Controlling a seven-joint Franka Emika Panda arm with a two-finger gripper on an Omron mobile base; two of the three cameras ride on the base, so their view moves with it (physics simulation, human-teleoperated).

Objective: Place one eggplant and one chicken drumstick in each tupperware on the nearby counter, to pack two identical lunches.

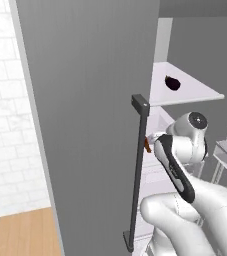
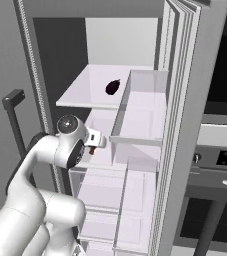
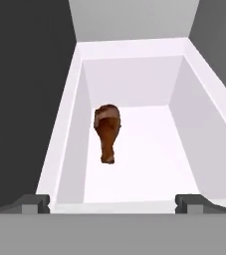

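Observation:
A reddish-brown chicken drumstick (image 3: pixel 107 132) lies alone in a white fridge drawer (image 3: pixel 204 124), bone end towards me. My gripper (image 3: pixel 113 201) is open, held just outside the drawer's near rim and well short of the drumstick. One dark purple eggplant (image 1: pixel 172 82) (image 2: pixel 113 87) rests on the glass shelf (image 2: pixel 80 100) above the drawer. A speck of orange (image 1: pixel 147 145) beside my hand looks like the drumstick. The tupperwares, the other eggplant and the other drumstick are out of view.
The grey fridge door (image 1: pixel 85 125) with its dark bar handle (image 1: pixel 137 170) stands open on my left. The other door's bins (image 2: pixel 140 115) stand close on the right, with an oven (image 2: pixel 220 160) beyond. A light-brown wooden surface (image 1: pixel 25 235) shows at lower left.

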